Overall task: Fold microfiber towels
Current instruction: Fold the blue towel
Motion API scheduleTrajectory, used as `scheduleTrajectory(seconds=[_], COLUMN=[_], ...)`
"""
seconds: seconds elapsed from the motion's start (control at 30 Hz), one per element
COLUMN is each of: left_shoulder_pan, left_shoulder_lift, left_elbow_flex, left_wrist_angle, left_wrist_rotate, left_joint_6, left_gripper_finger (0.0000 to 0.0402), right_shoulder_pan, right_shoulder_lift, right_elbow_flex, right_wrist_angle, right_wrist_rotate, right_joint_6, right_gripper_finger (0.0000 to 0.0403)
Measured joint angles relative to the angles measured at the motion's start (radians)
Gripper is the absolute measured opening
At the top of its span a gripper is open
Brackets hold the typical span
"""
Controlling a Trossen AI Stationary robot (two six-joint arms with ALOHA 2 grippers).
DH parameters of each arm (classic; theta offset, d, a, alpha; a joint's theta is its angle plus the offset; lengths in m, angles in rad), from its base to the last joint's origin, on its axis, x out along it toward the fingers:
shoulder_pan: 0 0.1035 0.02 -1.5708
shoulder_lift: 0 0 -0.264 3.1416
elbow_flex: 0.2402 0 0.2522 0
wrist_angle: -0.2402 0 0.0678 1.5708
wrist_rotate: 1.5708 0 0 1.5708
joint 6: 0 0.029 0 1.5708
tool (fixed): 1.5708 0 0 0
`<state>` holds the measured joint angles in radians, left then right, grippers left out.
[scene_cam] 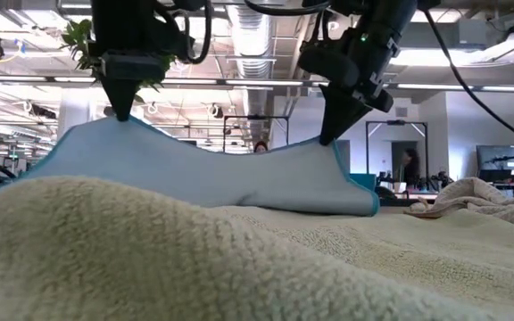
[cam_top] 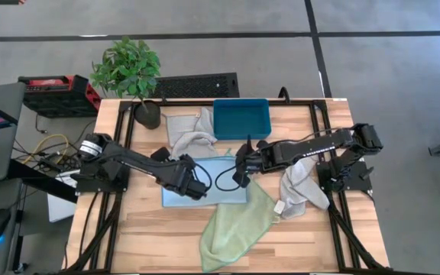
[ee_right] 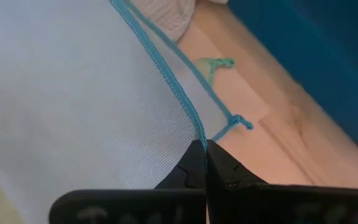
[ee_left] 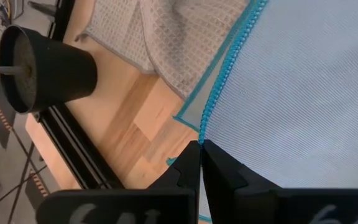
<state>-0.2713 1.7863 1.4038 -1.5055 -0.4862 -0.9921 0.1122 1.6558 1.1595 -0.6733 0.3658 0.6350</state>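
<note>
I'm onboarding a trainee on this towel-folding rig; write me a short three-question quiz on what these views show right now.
1. True or false: both end effectors are shut on the light blue towel.
2. Which lies nearest the table's front edge? A) grey towel by the plant B) light green towel C) teal bin
3. Fill in: the blue towel's raised edge sags ____ the left end effector and the right end effector.

Key: 1 true: each pinches the stitched edge, seen in both wrist views. 2 B. 3 between.
</note>
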Motion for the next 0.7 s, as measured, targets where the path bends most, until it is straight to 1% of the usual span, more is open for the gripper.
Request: scheduleTrajectory(seconds=[0.17, 0.3, 0.47, 0.57, 0.7], left_shoulder_pan=[0.031, 0.054, 0.070, 0.080, 0.101], left_shoulder_lift=[0.000, 0.000, 0.000, 0.000, 0.000], left_elbow_flex=[0.000, 0.000, 0.000, 0.000, 0.000], left_wrist_angle=[0.001, 0.001, 0.001, 0.002, 0.005], left_wrist_rotate=[-0.013, -0.016, -0.017, -0.017, -0.019], left_joint_6=[0.043, 0.047, 0.047, 0.047, 0.047], left_gripper_finger=[0.0000, 0.0000, 0.0001, 0.0013, 0.0043], right_shoulder_pan=[-0.005, -0.005, -0.005, -0.011, -0.022], right_shoulder_lift=[0.000, 0.000, 0.000, 0.000, 0.000], right_elbow_flex=[0.000, 0.000, 0.000, 0.000, 0.000], right_wrist_angle=[0.000, 0.000, 0.000, 0.001, 0.001], right_wrist_rotate=[0.000, -0.002, -0.008, -0.028, -0.032], right_joint_6=[-0.026, -0.042, -0.042, -0.042, -0.045], right_gripper_finger=[0.0006, 0.0008, 0.0032, 0.0051, 0.0074])
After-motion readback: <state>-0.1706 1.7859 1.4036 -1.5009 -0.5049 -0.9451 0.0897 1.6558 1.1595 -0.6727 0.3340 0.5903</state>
